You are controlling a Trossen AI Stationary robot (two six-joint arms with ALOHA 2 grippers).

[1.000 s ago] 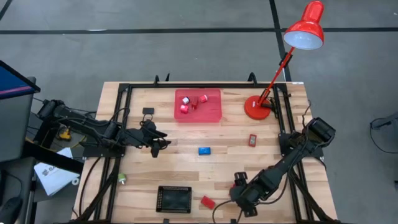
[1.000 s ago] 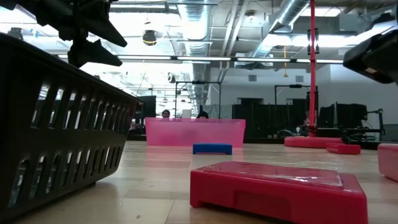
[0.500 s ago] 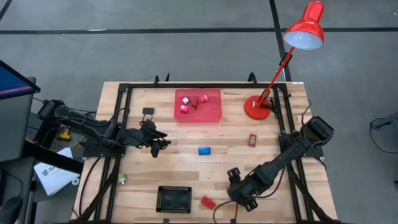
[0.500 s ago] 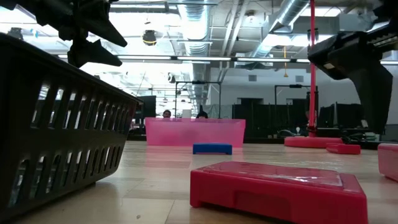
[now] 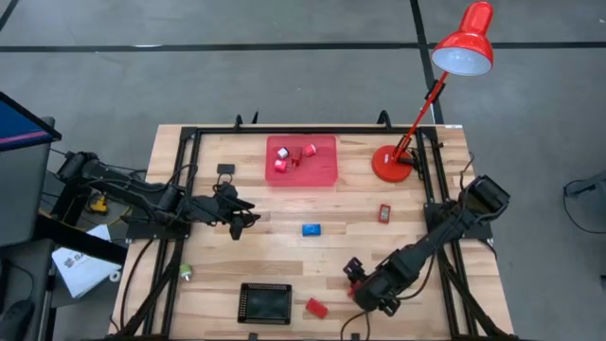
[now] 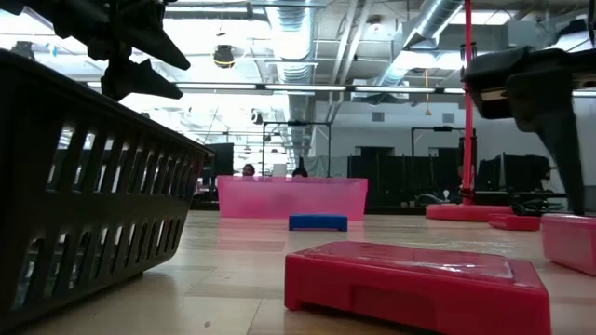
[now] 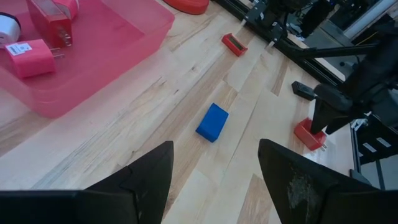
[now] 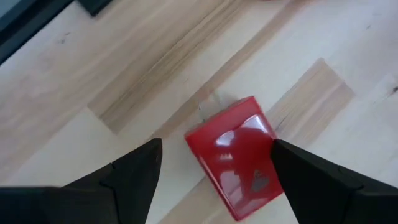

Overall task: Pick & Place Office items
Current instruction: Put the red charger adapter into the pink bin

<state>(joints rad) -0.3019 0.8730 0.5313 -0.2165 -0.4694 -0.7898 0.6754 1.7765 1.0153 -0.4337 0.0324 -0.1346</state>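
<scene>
A small red block (image 8: 237, 167) lies flat on the wooden table near its front right, and it also shows in the left wrist view (image 7: 308, 133). My right gripper (image 8: 216, 148) points steeply down over it, open, one finger on either side. I cannot tell that either finger touches it. A second red block (image 5: 316, 308) lies nearer the front edge. My left gripper (image 5: 248, 216) hangs open and empty above the table's left half. A blue block (image 5: 311, 228) lies mid-table.
A black basket (image 5: 264, 303) stands at the front. A pink tray (image 5: 322, 172) holding red-and-white pieces sits at the back. The red lamp's base (image 5: 388, 163) is at the back right. A red-and-black piece (image 5: 384, 213), a black rectangle (image 5: 225, 170) and a green-white bit (image 5: 187, 273) lie loose.
My right gripper has moved a little toward the table's left and far side, sunk slightly, and rolled about its own pointing line. It now stands over the small red block. Its fingers stay apart.
</scene>
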